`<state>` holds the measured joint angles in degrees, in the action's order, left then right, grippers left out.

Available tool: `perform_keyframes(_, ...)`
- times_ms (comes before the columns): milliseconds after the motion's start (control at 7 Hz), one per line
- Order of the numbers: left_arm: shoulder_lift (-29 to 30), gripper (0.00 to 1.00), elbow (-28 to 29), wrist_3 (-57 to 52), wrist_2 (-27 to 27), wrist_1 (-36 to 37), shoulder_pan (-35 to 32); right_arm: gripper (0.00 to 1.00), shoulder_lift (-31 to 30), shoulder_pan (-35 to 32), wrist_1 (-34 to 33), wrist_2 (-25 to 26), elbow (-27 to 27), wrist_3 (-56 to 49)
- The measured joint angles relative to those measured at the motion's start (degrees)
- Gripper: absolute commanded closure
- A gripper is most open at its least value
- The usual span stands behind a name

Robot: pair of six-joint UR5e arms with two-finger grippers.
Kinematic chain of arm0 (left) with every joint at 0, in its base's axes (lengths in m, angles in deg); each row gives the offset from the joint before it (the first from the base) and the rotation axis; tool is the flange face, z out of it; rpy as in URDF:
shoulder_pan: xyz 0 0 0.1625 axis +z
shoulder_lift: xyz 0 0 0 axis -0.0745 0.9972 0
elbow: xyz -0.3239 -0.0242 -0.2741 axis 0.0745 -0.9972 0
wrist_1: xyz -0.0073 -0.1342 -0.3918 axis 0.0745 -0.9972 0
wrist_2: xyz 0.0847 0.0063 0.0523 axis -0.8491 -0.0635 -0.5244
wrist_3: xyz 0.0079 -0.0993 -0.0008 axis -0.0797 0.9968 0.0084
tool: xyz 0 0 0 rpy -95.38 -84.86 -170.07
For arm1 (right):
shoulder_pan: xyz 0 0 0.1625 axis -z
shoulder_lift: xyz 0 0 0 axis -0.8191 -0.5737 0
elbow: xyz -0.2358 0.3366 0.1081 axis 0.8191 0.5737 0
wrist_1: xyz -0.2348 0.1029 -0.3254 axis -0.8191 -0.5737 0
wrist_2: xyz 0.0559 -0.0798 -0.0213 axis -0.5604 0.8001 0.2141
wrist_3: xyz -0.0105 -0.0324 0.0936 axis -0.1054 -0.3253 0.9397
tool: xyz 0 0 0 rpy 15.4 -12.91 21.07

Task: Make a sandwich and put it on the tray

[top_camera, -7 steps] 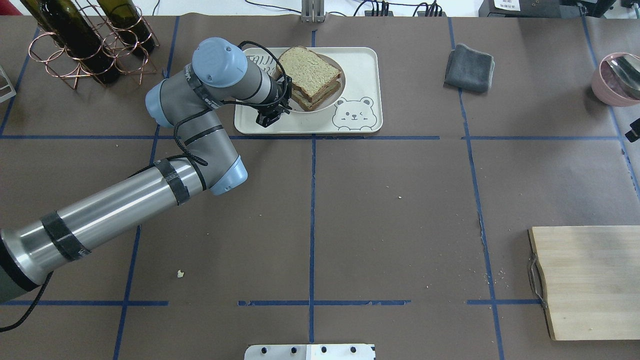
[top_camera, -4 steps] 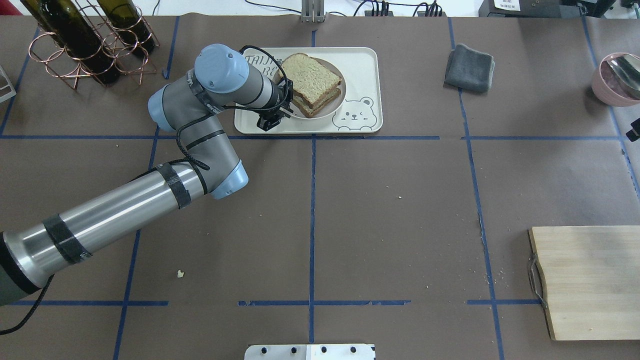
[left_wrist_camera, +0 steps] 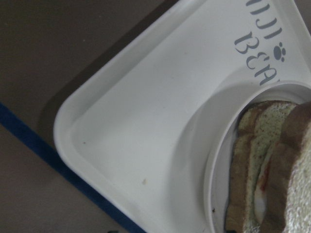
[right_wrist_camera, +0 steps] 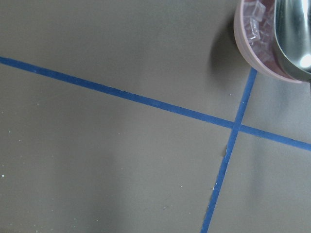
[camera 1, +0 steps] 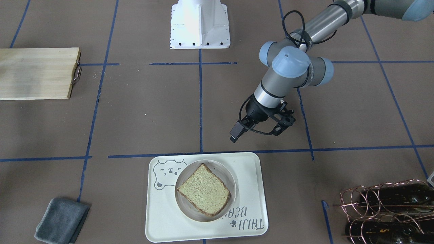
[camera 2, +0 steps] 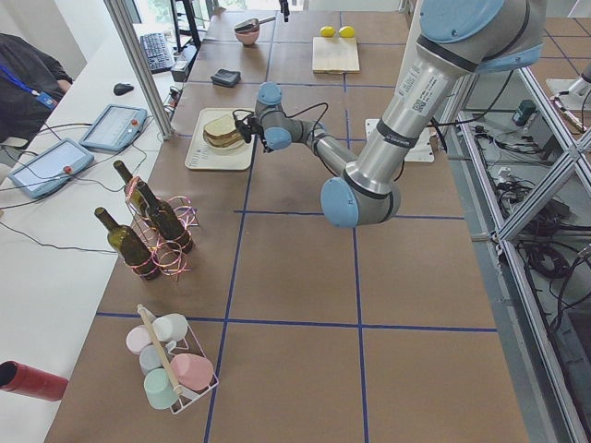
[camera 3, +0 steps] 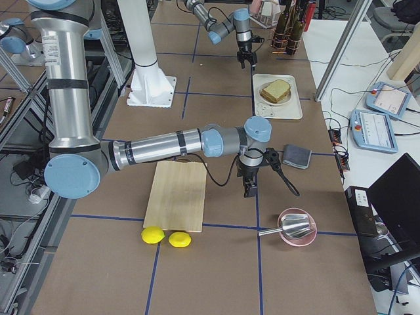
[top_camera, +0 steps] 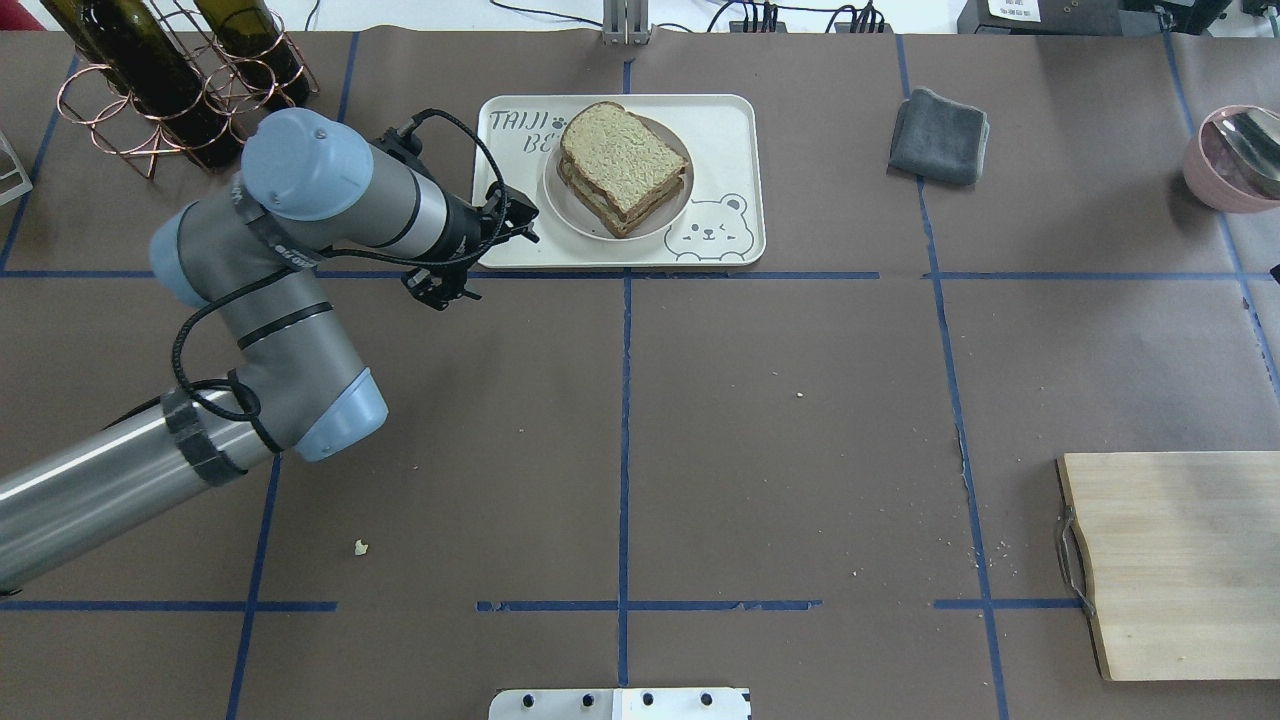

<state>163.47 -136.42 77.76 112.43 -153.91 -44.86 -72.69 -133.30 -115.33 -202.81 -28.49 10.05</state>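
Note:
The sandwich (top_camera: 622,165), two tan brown-crusted bread slices with white egg between them, sits on a small round white plate (top_camera: 560,207) on the cream bear tray (top_camera: 720,130). It also shows in the front view (camera 1: 204,189) and close up in the left wrist view (left_wrist_camera: 272,170), with the tray's corner (left_wrist_camera: 146,121). My left gripper (top_camera: 485,255) is open and empty, just off the tray's left front corner; in the front view (camera 1: 259,130) it hangs above the table. My right gripper (camera 3: 248,187) shows only in the right side view, near the pink bowl; it is open.
A wine-bottle rack (top_camera: 170,90) stands back left of the left arm. A grey cloth (top_camera: 938,135) lies right of the tray. A pink bowl with a metal scoop (top_camera: 1235,155) is at the far right. A wooden cutting board (top_camera: 1180,560) lies front right.
My left gripper has let go of the plate's rim and drawn back to the left and toward me, off the tray. The plate with the sandwich rests on the tray.

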Motion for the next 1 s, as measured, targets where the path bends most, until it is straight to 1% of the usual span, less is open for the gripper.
perform_keyframes(143, -3.49, 0.00, -7.27, -6.82, 0.20, 5.56, -0.77, 0.00, -0.82, -1.61, -0.04, -0.12, 0.05, 0.03)
perform_keyframes(286, -5.90, 0.00, -12.26, -13.47, 0.33, 10.27, -2.37, 0.00, -2.41, -4.20, -0.08, -0.78, 0.23, 0.03)
perform_keyframes(429, -8.20, 0.00, -15.29, -21.14, 0.78, 13.47, -4.44, 0.00, -4.35, -7.26, -0.11, -2.61, 0.76, 0.02)
perform_keyframes(571, -10.31, 0.00, -16.89, -28.63, 1.69, 15.71, -6.83, 0.00, -5.98, -10.04, -0.10, -4.90, 1.32, 0.06)
perform_keyframes(714, -12.50, 0.00, -18.37, -36.06, 3.06, 18.38, -10.22, 0.00, -7.15, -11.86, -0.06, -6.10, 1.25, 0.21)
perform_keyframes(1000, -17.51, 0.00, -21.87, -52.42, 5.68, 25.16, -18.70, 0.00, -7.86, -12.89, 0.00, -6.72, 0.20, 2.94)
